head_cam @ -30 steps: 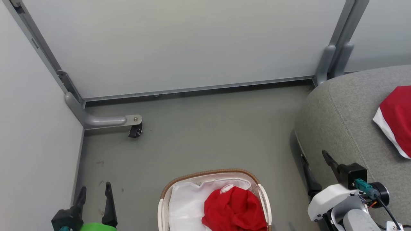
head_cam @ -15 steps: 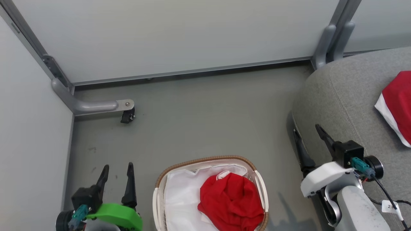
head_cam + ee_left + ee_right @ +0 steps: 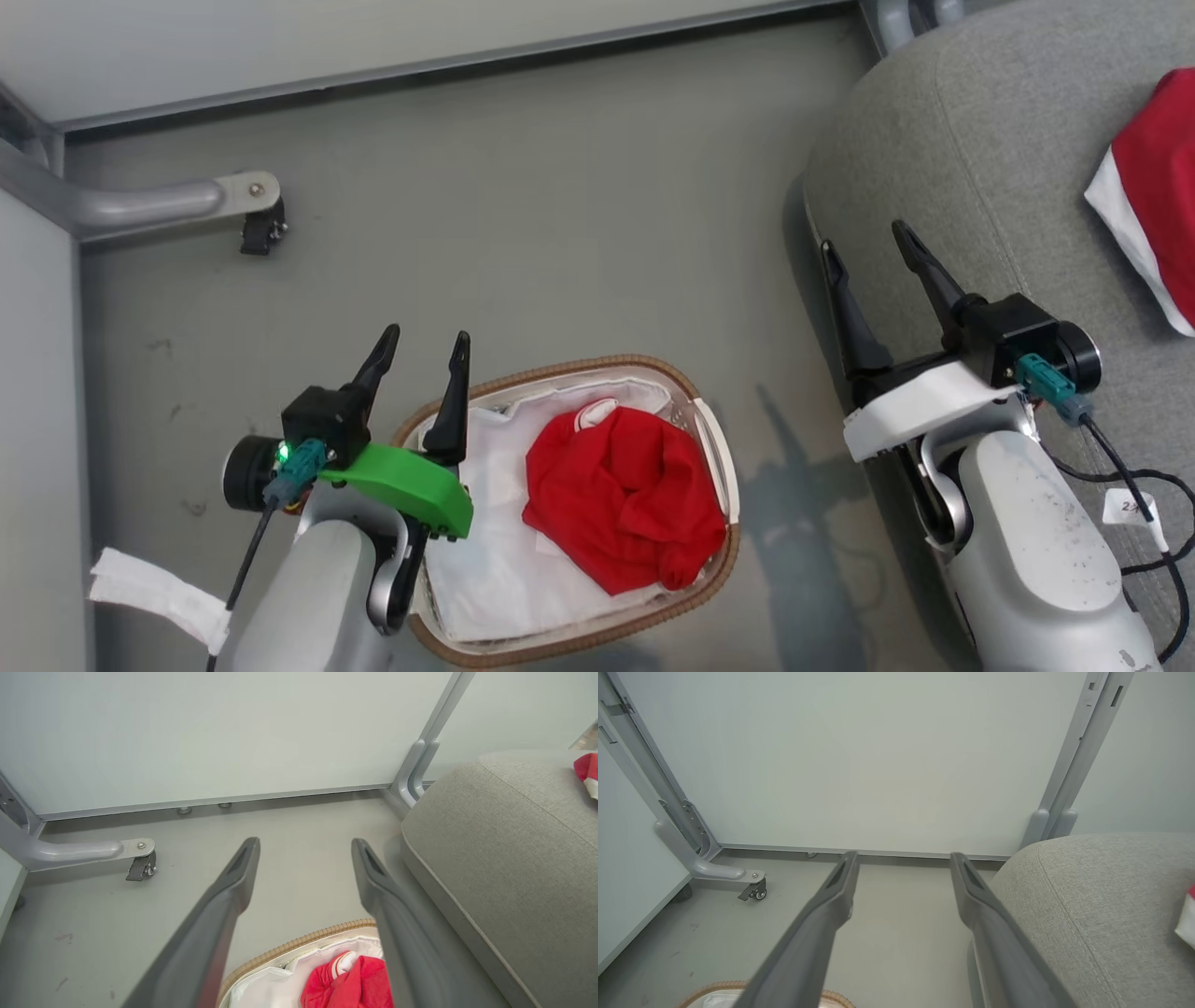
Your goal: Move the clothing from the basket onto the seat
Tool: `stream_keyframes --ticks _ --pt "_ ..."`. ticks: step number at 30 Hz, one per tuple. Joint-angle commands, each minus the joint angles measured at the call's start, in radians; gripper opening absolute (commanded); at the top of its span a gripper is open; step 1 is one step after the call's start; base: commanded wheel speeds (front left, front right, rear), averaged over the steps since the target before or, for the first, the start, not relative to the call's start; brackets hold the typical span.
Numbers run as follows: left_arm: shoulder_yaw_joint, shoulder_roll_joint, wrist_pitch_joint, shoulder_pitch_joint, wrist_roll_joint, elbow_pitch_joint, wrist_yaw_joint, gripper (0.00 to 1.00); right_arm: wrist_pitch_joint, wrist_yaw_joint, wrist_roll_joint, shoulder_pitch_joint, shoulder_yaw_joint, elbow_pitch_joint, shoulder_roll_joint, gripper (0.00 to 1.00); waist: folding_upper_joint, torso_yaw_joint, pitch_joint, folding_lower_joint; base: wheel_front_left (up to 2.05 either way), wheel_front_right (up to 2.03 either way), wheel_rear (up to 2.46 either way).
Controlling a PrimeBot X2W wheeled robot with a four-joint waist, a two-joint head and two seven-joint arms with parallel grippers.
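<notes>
Clothing (image 3: 624, 495), red and bunched up, lies in the basket (image 3: 560, 366) left of the seat (image 3: 980, 140), and the left gripper (image 3: 427, 333) and right gripper (image 3: 864, 235) are wide open and empty, so a deep grab might pinch the white liner (image 3: 485, 560) too.

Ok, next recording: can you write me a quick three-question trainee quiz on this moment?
1. True or false: a red garment lies inside the basket.
2. Pick one. The left jaws are: A) shut and empty; B) open and empty; C) shut on red cloth.
3. Fill the blank: the second red garment, edged in white, lies on the ____.

Key: 1 true; 2 B; 3 seat.
</notes>
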Motion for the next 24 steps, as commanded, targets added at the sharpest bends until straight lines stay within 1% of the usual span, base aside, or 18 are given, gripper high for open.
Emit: stream_keyframes --ticks 1,8,14,24 --pt "-0.011 0.016 0.001 -0.042 -0.008 0.001 -0.003 1.0 -0.002 -0.001 -0.008 -0.023 0.003 -0.012 0.001 1.0 0.0 -0.083 0.128 0.0001 0.0 0.0 0.0" --pt "-0.092 0.05 0.001 -0.143 -0.034 0.037 -0.003 1.0 -0.002 -0.001 0.022 -0.065 0.034 -0.054 0.002 1.0 0.0 -0.132 0.24 0.0001 0.0 0.0 0.0" --pt "-0.165 0.072 0.001 -0.204 -0.052 0.08 -0.003 1.0 -0.002 -0.001 0.038 -0.08 0.034 -0.088 0.002 1.0 0.0 -0.169 0.316 0.0001 0.0 0.0 0.0" --pt "-0.294 0.098 0.001 -0.279 -0.086 0.187 -0.003 1.0 -0.002 -0.001 0.044 -0.082 0.021 -0.125 0.002 1.0 0.0 -0.199 0.412 0.0001 0.0 0.0 0.0"
